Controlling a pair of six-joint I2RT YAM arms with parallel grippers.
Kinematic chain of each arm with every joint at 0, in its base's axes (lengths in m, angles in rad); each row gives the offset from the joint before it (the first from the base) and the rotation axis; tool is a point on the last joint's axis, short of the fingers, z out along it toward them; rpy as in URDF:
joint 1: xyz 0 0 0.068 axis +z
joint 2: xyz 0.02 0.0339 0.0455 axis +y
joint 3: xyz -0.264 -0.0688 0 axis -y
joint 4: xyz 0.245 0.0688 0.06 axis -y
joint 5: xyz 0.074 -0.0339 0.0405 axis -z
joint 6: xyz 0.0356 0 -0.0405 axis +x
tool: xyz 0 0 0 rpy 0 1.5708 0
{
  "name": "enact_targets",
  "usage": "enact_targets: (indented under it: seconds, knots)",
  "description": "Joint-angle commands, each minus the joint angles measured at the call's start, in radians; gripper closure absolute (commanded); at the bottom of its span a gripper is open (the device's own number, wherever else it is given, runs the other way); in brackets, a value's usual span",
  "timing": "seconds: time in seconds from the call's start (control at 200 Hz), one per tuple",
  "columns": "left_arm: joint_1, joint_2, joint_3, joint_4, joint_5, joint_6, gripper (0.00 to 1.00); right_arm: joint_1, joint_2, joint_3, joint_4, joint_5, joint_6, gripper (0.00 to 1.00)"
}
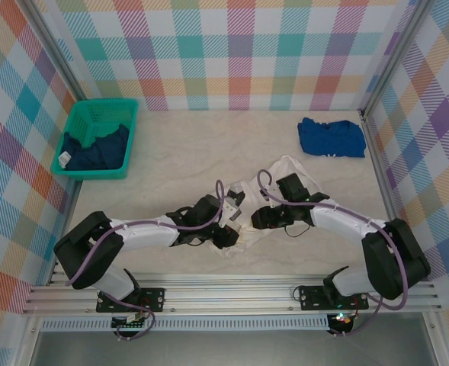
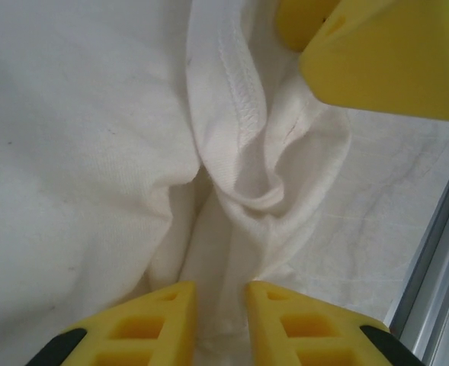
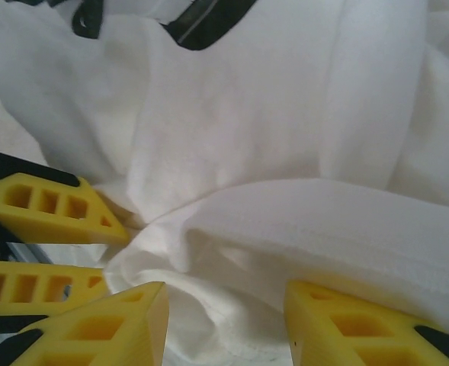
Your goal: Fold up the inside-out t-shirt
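The table (image 1: 209, 145) carries everything, and the white shirt (image 1: 285, 164) lies in a crumpled heap at its near middle, just in front of the two arms. It is bunched, not spread flat, so I judge that the folding is at an early step and the cloth must first be opened out. Both arms bend inward to the same heap, probably because each one has to take a different part of the cloth and pull it apart from the other.

At the far left stands a green basket (image 1: 102, 107) with a navy garment (image 1: 98, 149) inside, and a blue shirt (image 1: 331, 137) lies at the far right. Both are well apart from the work.

The right gripper (image 3: 224, 305) has its jaws spread, with a thick roll of white cloth bulging between them. The cloth looks loose there, not squeezed. The left gripper (image 2: 220, 293) has its fingers (image 2: 167, 316) close together, and a fold of the white shirt runs down into the narrow gap. Whether they press this fold or only stand around it, I cannot tell. One finger (image 2: 384, 61) of the right gripper shows very near, above the same fold, so the two grippers work almost touching each other.

A stitched hem (image 2: 235, 84) curls along the fold with its seam outward, as an inside-out shirt would show. This soft edge will slip easily if it is taken too thin.
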Motion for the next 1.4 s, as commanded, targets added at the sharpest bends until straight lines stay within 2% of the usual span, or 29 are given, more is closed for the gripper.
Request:
enact_targets:
  seconds: [0.0, 0.1, 0.21, 0.32, 0.41, 0.56, 0.62, 0.8, 1.02, 1.17, 1.395]
  knots:
    - [-0.001, -0.012, -0.008, 0.016, -0.013, 0.007, 0.76, 0.005, 0.02, 0.027, -0.037, 0.006, -0.051, 0.55]
    - [-0.001, -0.005, -0.008, 0.016, -0.013, 0.009, 0.76, 0.008, 0.031, 0.018, -0.033, -0.024, -0.059, 0.54]
    - [-0.001, 0.005, -0.007, 0.015, -0.012, 0.012, 0.76, 0.013, 0.048, 0.033, -0.046, -0.003, -0.079, 0.53]
    - [-0.002, 0.008, -0.009, 0.014, -0.018, 0.01, 0.76, 0.028, 0.082, 0.048, -0.046, -0.046, -0.105, 0.53]
    - [-0.001, 0.004, -0.009, 0.01, -0.027, 0.009, 0.76, 0.047, 0.1, 0.04, -0.029, -0.085, -0.108, 0.59]
    - [-0.001, 0.001, -0.011, 0.006, -0.032, 0.008, 0.76, 0.051, 0.071, 0.03, -0.024, -0.086, -0.103, 0.82]
    - [-0.001, 0.001, -0.012, 0.004, -0.028, 0.009, 0.76, 0.051, 0.041, 0.029, -0.029, -0.073, -0.103, 0.88]
    - [-0.001, -0.008, -0.005, -0.002, -0.031, 0.016, 0.76, 0.051, -0.073, 0.012, -0.05, -0.027, -0.106, 0.91]
    - [0.001, -0.042, -0.005, 0.024, -0.011, 0.004, 0.76, 0.052, -0.193, -0.045, -0.011, -0.031, -0.104, 0.97]
    - [0.042, -0.067, -0.018, 0.081, 0.056, -0.046, 0.72, 0.052, -0.246, -0.086, 0.07, -0.056, -0.1, 0.99]
    - [0.133, -0.037, 0.027, 0.184, 0.282, -0.158, 0.61, 0.051, -0.292, -0.137, 0.219, -0.099, -0.081, 1.0]
